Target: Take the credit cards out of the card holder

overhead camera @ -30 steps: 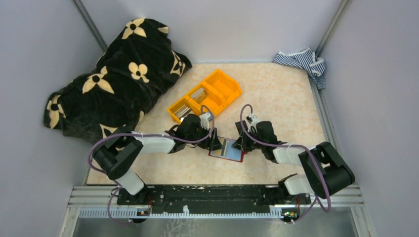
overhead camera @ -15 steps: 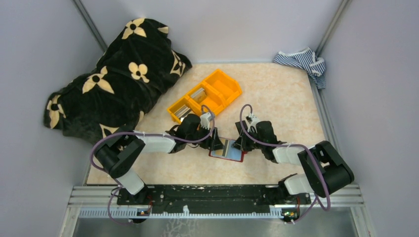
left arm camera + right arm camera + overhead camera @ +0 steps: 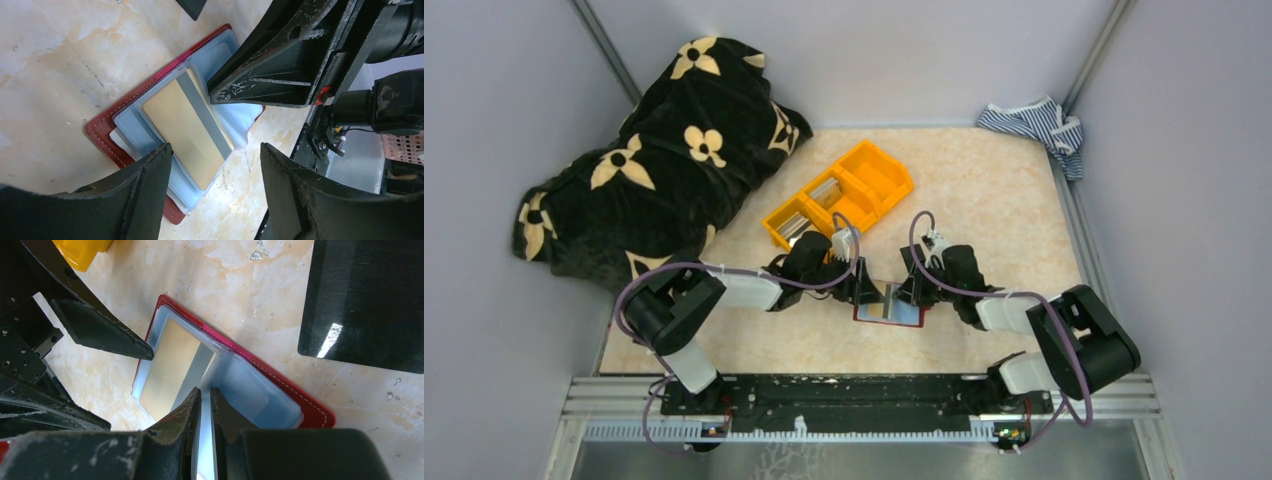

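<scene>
The card holder point(image 3: 887, 312) lies open on the table point(image 3: 984, 200) between my hands, and a beige card point(image 3: 185, 132) sits in its blue pocket point(image 3: 260, 390). My left hand point(image 3: 215, 150) straddles it, fingers apart; my right hand point(image 3: 206, 391) rests shut on a pocket. Silver-grey cards point(image 3: 826, 190) in the orange bin point(image 3: 900, 184) — partly done, I judge.

Dark red card holder point(image 3: 102, 127) with pale blue pockets, and the card point(image 3: 185, 130) in it is beige with a grey stripe. Orange bin point(image 3: 839, 190) mid-worktop. Black blanket point(image 3: 664, 150) with cream flowers at the far-left corner, blue-and-white striped cloth point(image 3: 1034, 125) far right. The worktop point(image 3: 994, 200) is marbled beige.
</scene>
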### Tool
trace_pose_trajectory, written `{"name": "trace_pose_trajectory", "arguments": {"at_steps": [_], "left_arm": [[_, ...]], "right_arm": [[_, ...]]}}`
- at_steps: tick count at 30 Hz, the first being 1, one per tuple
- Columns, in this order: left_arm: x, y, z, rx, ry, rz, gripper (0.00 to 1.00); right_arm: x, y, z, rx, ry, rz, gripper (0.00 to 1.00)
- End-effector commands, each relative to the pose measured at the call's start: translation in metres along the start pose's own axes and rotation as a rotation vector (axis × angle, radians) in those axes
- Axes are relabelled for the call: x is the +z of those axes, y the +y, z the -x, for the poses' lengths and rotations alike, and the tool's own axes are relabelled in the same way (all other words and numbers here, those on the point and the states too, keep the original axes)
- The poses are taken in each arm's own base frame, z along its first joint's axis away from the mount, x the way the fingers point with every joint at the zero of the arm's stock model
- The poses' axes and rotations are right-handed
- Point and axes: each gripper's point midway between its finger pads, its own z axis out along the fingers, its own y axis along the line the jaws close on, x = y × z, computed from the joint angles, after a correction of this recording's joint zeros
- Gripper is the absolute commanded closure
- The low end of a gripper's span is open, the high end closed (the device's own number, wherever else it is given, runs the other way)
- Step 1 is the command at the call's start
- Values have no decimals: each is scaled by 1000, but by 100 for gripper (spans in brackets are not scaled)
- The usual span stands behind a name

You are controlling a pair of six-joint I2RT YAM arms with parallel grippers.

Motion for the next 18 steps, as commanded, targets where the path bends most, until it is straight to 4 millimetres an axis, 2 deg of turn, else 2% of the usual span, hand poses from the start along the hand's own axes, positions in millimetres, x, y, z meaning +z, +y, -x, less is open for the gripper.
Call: {"name": "trace_pose_trajectory", "arguments": {"at_steps": [1, 14, 18], "left_arm": [[3, -17, 4, -9, -19, -105, 29], [6, -25, 8, -32, -34, -164, 29], [6, -16, 7, -39, -17, -116, 29]], "right_arm": [[0, -1, -2, 3, -2, 8, 87], [0, -1, -4, 5, -2, 10, 87], [0, -2, -4, 5, -2, 7, 87]]}}
